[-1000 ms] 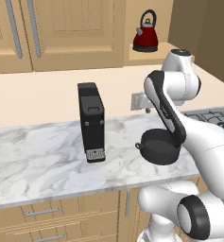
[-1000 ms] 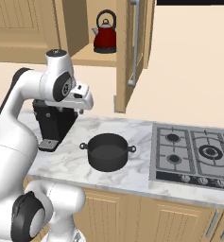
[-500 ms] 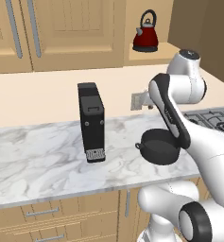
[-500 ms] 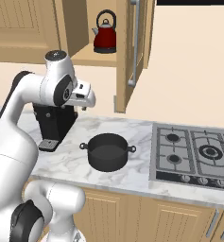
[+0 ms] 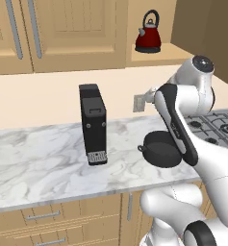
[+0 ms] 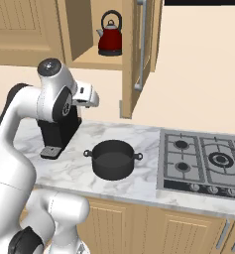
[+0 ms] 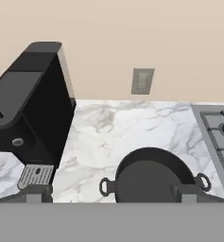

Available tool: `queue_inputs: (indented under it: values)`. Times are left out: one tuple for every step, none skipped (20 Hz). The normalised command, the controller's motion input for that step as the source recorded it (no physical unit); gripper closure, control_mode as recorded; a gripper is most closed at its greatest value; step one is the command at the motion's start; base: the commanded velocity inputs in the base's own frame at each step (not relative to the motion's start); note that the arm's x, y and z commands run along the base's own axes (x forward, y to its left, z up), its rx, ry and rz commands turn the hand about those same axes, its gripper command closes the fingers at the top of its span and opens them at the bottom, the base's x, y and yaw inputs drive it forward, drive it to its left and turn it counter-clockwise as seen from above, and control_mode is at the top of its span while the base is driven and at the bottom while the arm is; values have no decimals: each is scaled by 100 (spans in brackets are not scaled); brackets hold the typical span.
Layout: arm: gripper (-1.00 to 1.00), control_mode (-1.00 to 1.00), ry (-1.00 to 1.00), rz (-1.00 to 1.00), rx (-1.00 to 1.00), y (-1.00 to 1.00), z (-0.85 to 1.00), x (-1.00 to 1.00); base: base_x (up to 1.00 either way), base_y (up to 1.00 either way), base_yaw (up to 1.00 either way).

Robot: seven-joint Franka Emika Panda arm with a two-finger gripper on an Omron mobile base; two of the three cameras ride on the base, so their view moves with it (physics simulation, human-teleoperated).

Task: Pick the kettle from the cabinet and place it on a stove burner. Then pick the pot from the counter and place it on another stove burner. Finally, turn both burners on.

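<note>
Here we see the gripper (image 7: 108, 191) with its fingers spread wide and nothing between them, hanging above the counter (image 6: 139, 178). The pot (image 6: 113, 158) sits on the marble at six o'clock below the red kettle (image 6: 110, 34), which stands in the open cabinet (image 6: 131, 54). A black appliance (image 5: 94, 124) stands at nine o'clock from the pot.

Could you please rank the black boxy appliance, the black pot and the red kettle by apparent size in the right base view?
1. Wide matte black pot
2. Tall black boxy appliance, partly hidden by the arm, so unsure
3. Small glossy dark-red kettle
</note>
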Motion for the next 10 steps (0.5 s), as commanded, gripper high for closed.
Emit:
queue_inputs:
  values:
    - [-100,-100,-21,0,0,0,23,9,0,0,0]
    - [-100,-100,-21,0,0,0,22,6,0,0,0]
    - [-100,-100,-20,0,0,0,22,7,0,0,0]
    - [-100,-100,-21,0,0,0,21,2,0,0,0]
    - [-100,-100,-19,0,0,0,26,8,0,0,0]
    - [-100,-100,-19,0,0,0,34,8,0,0,0]
    - [-100,-100,-19,0,0,0,39,8,0,0,0]
    - [-100,-100,-17,0,0,0,36,8,0,0,0]
    - [-100,-100,-20,0,0,0,35,5,0,0,0]
    - [-100,-100,-21,0,0,0,41,1,0,0,0]
